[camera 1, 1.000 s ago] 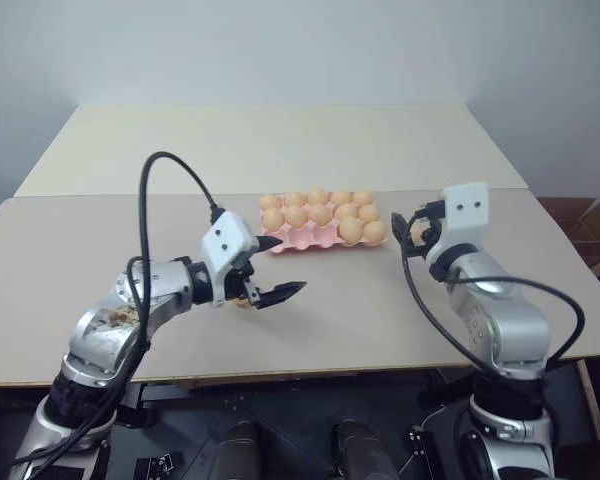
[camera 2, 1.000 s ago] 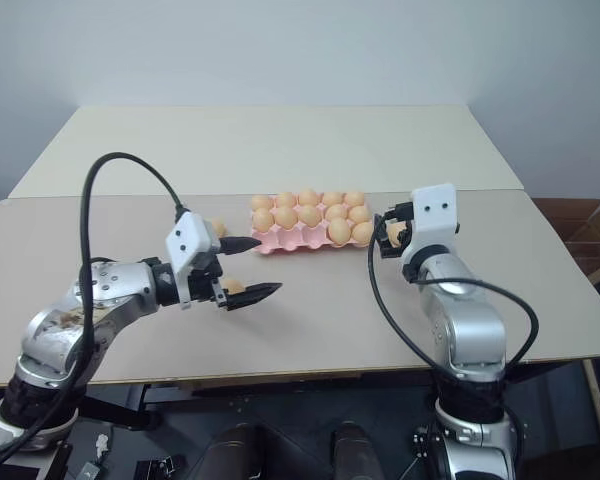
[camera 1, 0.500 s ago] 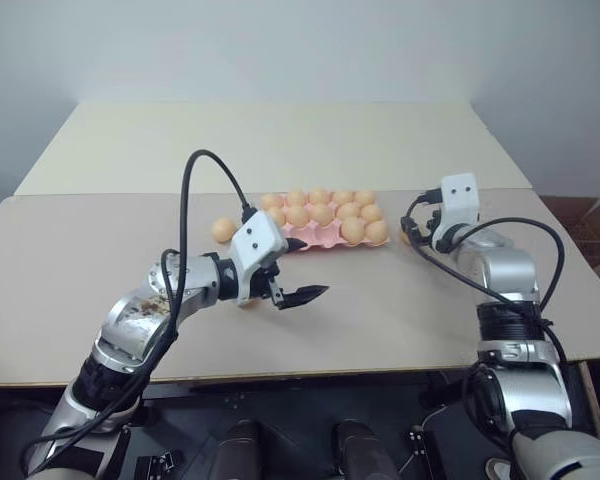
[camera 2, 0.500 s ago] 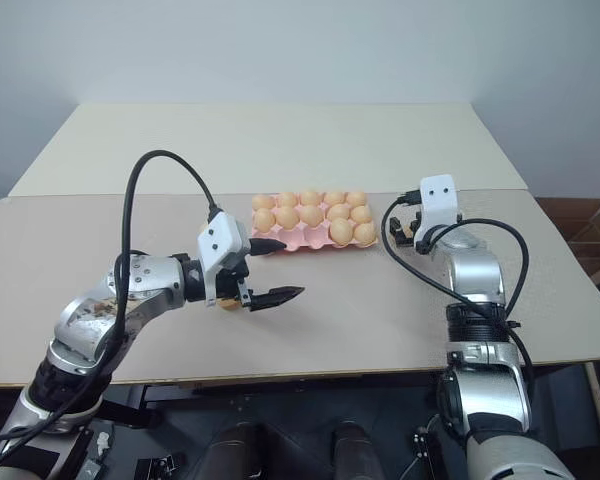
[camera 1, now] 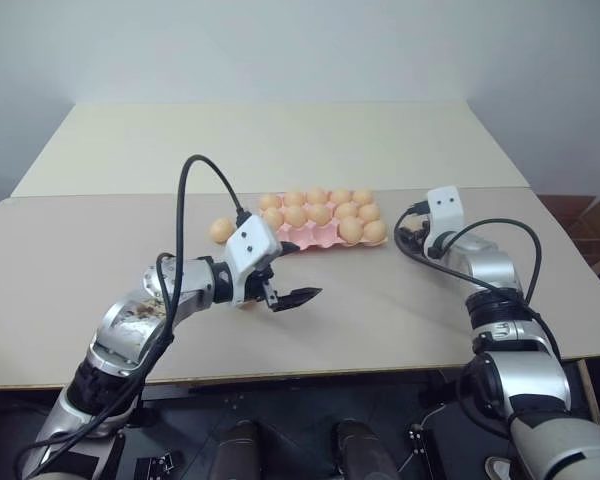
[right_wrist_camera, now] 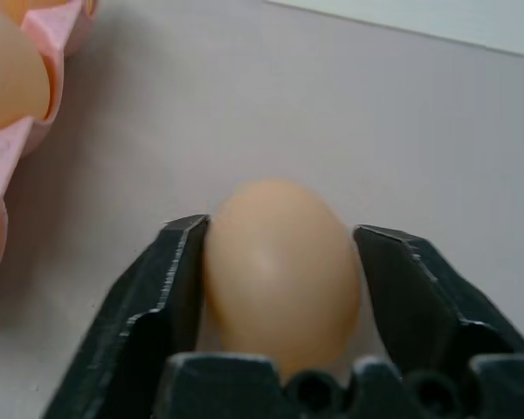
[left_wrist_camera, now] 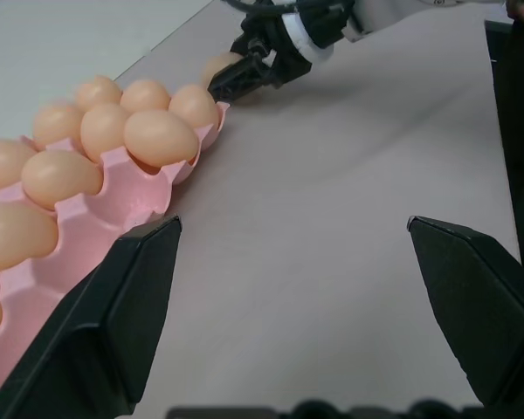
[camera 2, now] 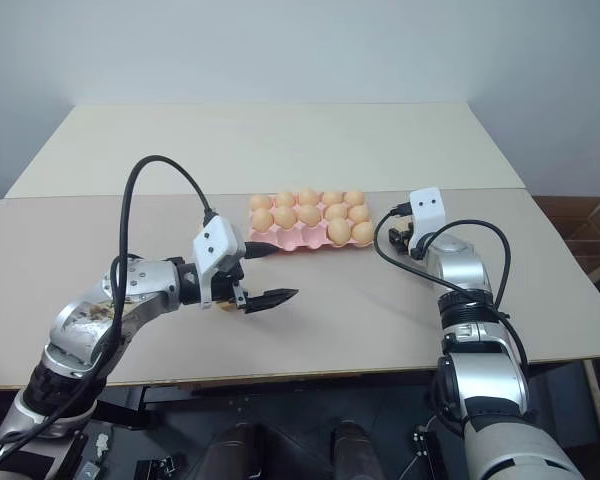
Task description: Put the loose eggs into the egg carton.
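Right wrist view: right tool [right_wrist_camera: 284, 262] low, pinching egg [right_wrist_camera: 281, 266].

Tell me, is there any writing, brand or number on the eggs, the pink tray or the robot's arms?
None can be read: the eggs, the carton and the table carry no text, label or number.
The white housings on both wrists show only two dark dots each, no letters.

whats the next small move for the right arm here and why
Probably lift the egg straight up a little. The right gripper has its fingers against both sides of it, beside the egg carton on the table, so it likely needs to clear the pink rim before moving over an empty front cup.
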### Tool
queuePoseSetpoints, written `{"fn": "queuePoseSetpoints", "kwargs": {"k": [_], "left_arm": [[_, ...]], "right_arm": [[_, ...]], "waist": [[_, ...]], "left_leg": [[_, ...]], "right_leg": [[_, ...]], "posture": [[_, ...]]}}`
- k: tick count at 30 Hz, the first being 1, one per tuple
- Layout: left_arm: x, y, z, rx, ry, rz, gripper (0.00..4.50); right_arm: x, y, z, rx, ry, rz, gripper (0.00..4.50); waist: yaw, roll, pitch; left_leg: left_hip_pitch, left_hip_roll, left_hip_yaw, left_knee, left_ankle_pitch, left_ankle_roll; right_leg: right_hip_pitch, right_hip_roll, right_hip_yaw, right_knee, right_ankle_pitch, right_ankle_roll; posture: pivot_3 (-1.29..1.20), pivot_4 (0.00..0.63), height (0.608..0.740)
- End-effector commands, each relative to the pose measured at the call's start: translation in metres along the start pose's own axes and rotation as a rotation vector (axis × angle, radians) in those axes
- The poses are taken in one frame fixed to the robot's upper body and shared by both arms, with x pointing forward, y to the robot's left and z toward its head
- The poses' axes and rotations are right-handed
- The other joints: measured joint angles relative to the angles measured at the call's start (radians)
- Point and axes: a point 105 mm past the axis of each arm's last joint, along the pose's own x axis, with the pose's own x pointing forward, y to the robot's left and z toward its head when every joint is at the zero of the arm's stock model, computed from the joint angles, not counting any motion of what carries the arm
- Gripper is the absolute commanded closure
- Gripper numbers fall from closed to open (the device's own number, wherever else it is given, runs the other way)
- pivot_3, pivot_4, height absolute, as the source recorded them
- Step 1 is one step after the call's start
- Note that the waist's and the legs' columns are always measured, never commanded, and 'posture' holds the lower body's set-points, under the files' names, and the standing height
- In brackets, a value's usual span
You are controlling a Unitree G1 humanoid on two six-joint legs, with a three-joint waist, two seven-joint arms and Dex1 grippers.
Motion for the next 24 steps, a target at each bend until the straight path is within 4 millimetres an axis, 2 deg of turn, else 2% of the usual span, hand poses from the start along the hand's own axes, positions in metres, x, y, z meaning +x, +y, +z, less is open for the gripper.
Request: {"fn": "queuePoseSetpoints", "kwargs": {"k": [1, 4, 7, 9, 12, 18, 24], "left_arm": [[-0.010, 0.004, 0.008, 0.047, -0.028, 0.045, 0.00], [-0.017, 0.008, 0.006, 0.037, -0.027, 0.081, 0.00], [-0.027, 0.012, 0.005, 0.033, -0.024, 0.123, 0.00], [-0.036, 0.017, 0.005, 0.040, -0.011, 0.160, 0.00], [-0.044, 0.020, 0.003, 0.061, 0.011, 0.188, 0.00], [-0.055, 0.023, -0.002, 0.058, 0.057, 0.217, 0.00], [-0.061, 0.024, -0.005, 0.042, 0.073, 0.261, 0.00]], "right_arm": [[-0.003, -0.002, 0.020, -0.030, -0.074, -0.010, 2.55], [-0.009, 0.001, 0.027, -0.058, -0.114, 0.000, 2.59], [-0.026, 0.005, 0.044, -0.092, -0.201, 0.008, 2.59], [-0.047, 0.026, 0.060, -0.105, -0.282, 0.076, 2.59], [-0.067, 0.062, 0.067, -0.083, -0.325, 0.188, 2.59], [-0.070, 0.118, 0.069, -0.063, -0.351, 0.284, 2.59], [-0.061, 0.147, 0.073, -0.101, -0.365, 0.335, 2.59]], "waist": [[-0.001, 0.000, 0.000], [-0.001, 0.000, 0.000], [-0.001, 0.000, 0.000], [-0.001, 0.000, 0.000], [-0.005, 0.000, 0.000], [-0.004, 0.000, 0.000], [-0.001, 0.000, 0.000]], "left_leg": [[0.000, 0.000, 0.000, 0.000, 0.000, 0.000], [0.000, 0.000, 0.000, 0.000, 0.000, 0.000], [-0.001, 0.000, 0.000, 0.000, 0.000, 0.000], [-0.002, 0.000, 0.000, 0.000, 0.000, 0.000], [-0.001, 0.001, -0.001, 0.000, 0.000, 0.000], [0.003, 0.001, -0.001, 0.000, 0.000, 0.000], [0.002, 0.001, 0.000, 0.000, 0.000, 0.000]], "right_leg": [[0.000, 0.000, 0.000, 0.000, 0.000, 0.000], [0.000, 0.000, 0.000, 0.000, 0.000, 0.000], [-0.001, 0.000, 0.000, 0.000, 0.000, 0.000], [-0.002, 0.000, 0.000, 0.001, 0.000, 0.000], [-0.002, 0.000, 0.000, 0.002, 0.000, 0.000], [0.001, 0.000, 0.000, 0.003, 0.000, 0.000], [0.000, 0.000, -0.001, 0.002, 0.000, 0.000]], "posture": [[0.00, 0.150, 0.740], [0.00, 0.150, 0.740], [0.00, 0.150, 0.740], [0.00, 0.150, 0.740], [0.00, 0.150, 0.740], [0.00, 0.150, 0.740], [0.00, 0.150, 0.740]]}}
